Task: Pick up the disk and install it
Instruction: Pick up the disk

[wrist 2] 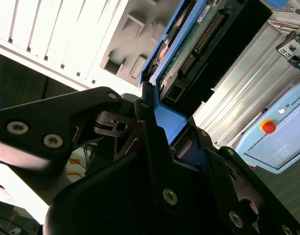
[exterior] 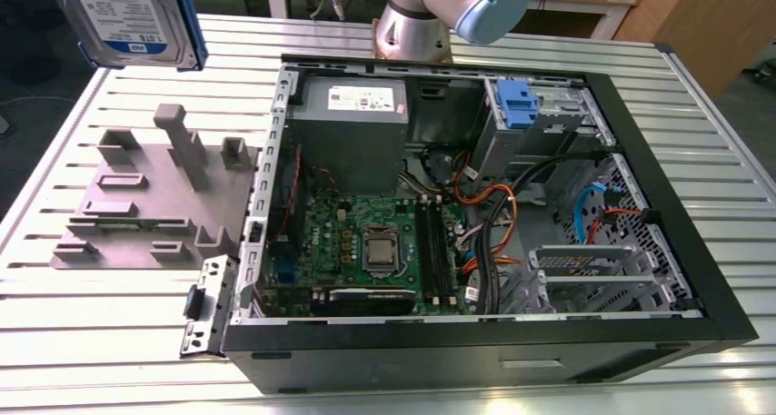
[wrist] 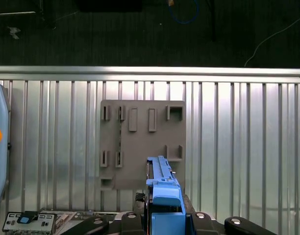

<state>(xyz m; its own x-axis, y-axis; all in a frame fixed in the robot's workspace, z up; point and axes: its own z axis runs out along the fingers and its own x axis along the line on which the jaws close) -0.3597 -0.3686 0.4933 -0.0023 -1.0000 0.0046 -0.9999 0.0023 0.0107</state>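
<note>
End effector [wrist 2: 167, 122] gripping the hard disk [exterior: 127, 20] above the desk [wrist: 238, 147].
It clamps the disk's blue-railed end, the disk's long axis running straight out from it. Directly beneath lies the grey fixture plate [wrist: 140, 147], with the open computer case [exterior: 485, 206] farther off, toward the exterior view's right.

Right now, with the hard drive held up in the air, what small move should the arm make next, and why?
Probably carry the hard drive toward the exterior view's right, over the open computer case. The gripper is shut on its blue rail, holding it above the grey fixture plate, while the drive bay with the blue clip lies inside the case.
</note>
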